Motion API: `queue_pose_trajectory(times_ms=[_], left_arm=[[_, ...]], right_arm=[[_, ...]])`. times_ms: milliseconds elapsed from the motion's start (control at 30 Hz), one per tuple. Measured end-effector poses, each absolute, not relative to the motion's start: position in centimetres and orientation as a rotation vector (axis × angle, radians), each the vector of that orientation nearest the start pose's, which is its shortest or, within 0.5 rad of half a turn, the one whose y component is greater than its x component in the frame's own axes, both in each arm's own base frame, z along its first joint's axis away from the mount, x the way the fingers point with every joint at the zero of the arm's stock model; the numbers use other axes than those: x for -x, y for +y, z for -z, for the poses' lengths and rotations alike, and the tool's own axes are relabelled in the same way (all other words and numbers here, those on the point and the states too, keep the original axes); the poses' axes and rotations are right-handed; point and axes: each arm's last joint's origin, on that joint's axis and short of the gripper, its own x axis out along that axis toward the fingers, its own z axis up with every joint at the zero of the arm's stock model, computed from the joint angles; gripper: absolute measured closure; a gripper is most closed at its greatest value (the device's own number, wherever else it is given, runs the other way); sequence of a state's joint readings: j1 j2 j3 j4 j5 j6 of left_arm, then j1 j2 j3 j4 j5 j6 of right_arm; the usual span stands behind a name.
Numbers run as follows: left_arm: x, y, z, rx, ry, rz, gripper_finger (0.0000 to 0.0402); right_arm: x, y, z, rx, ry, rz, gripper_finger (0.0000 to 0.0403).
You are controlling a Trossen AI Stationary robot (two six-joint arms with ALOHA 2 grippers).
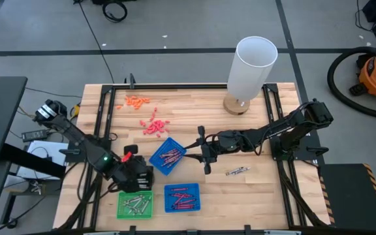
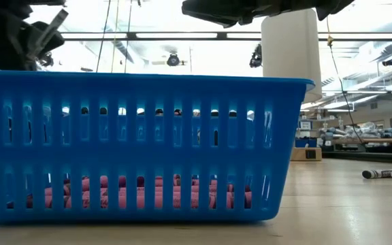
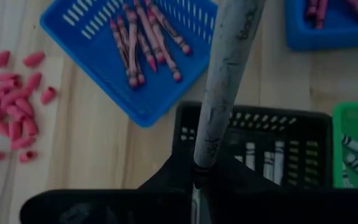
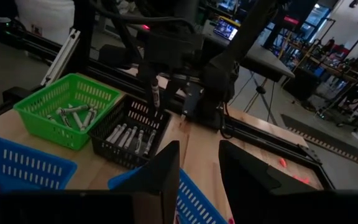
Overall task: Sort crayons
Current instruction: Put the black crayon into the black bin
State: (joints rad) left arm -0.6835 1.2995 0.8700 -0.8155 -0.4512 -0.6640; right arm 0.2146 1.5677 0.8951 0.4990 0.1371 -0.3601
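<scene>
Left gripper (image 1: pixel 138 175) sits over the black tray (image 4: pixel 131 132) at the table's front left, fingers clamped on one grey crayon (image 3: pixel 224 81) held upright above that tray; the right wrist view shows the same crayon (image 4: pixel 155 94) hanging over the tray's far edge. Black tray already holds several grey crayons (image 4: pixel 127 135). Just in front of it, green tray (image 1: pixel 135 204) with more grey crayons (image 1: pixel 134 205) lying loose. To the right of the left gripper, tilted blue tray (image 1: pixel 168 155) with red crayons (image 1: pixel 170 155) inside; the left wrist view shows them bunched near the tray's middle. Second blue tray (image 1: pixel 182 198) at the front centre, also holding red crayons (image 1: pixel 182 197). Behind the trays, a scatter of pink bits (image 1: pixel 153 125) and, farther back toward the left, orange bits (image 1: pixel 136 101) on bare wood. Right gripper (image 1: pixel 203 151) hovers just beside the tilted blue tray's right corner, fingers (image 4: pixel 160 175) spread apart, nothing between them. Two grey crayons (image 1: pixel 237 172) lie on the table (image 1: pixel 260 189) right of the right gripper, apart from every tray. White cylinder (image 1: pixel 251 65) stands at the back right on a round wooden base.
</scene>
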Motion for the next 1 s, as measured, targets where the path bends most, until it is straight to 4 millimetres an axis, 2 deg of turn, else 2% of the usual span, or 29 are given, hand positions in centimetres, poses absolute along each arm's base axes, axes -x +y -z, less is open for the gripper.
queue_pose_trajectory(times_ms=[167, 400, 500, 1000], left_arm=[[-17.7, -14.0, -21.9, -0.049, 1.039, -0.144, 0.0370], [-16.3, -13.4, -19.0, -0.025, 1.069, -0.235, 0.0370], [-15.9, -13.2, -18.3, -0.008, 1.082, -0.261, 0.0370], [-15.1, -13.4, -16.1, 0.062, 1.107, -0.189, 0.0370]], right_arm=[[-33.6, 6.9, -24.5, 0.390, 0.156, -0.107, 0.0282], [-33.6, 6.9, -24.5, 0.390, 0.159, -0.108, 0.0282], [-33.6, 6.9, -24.5, 0.388, 0.160, -0.108, 0.0282], [-33.6, 6.9, -24.3, 0.391, 0.176, -0.110, 0.0282]])
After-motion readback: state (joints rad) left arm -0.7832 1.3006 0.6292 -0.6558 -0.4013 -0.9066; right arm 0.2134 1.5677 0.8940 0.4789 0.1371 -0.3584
